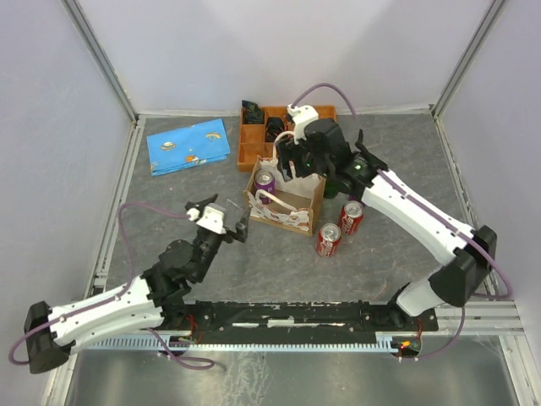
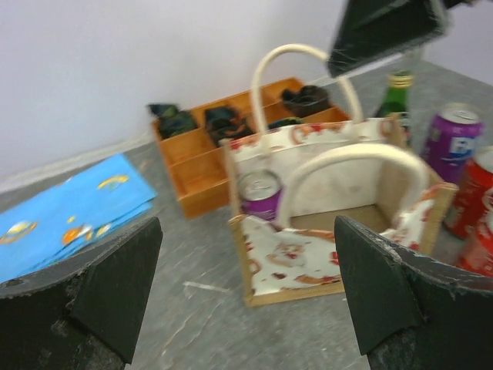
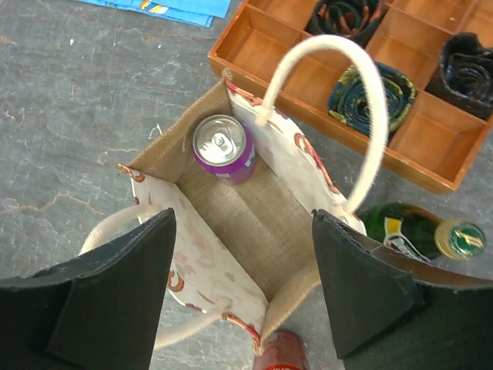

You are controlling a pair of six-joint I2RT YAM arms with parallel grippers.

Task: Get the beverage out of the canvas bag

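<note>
Item: purple can [image 3: 223,148], the beverage. It stands inside the canvas bag [image 3: 231,270], in a corner of the bag's floor on the side nearest the orange tray [image 3: 400,146].

Position against the right claw [image 3: 243,254]: this claw hangs over the bag's open mouth with its jaws spread wide and nothing between them. In the right wrist view the can lies ahead of the fingertips and off toward the left-hand finger [image 3: 115,301]. It is lower than both fingers and touches neither.

Orientation: the can is upright with its long axis vertical. The silver lid and pull-tab face straight up out of the bag.

Left claw [image 2: 246,285]: wide apart and empty, near the bag's front side without touching it. It faces the bag from well above the desk, and in its view the can's lid shows above the bag's printed edge.

Bag: it stands upright on the grey desk [image 1: 169,245] with its mouth open upward and both white handles arched above it. Apart from the can, the floor that shows is bare.

Nearby items:
- Two red cans [image 1: 340,228] stand just beside the bag on its right.
- A green bottle [image 2: 398,92] and a second purple can [image 2: 454,142] stand behind them.
- The tray lies just behind the bag, with dark rolled items in some compartments.
- A blue patterned cloth [image 1: 188,145] lies flat, left of the tray.
</note>
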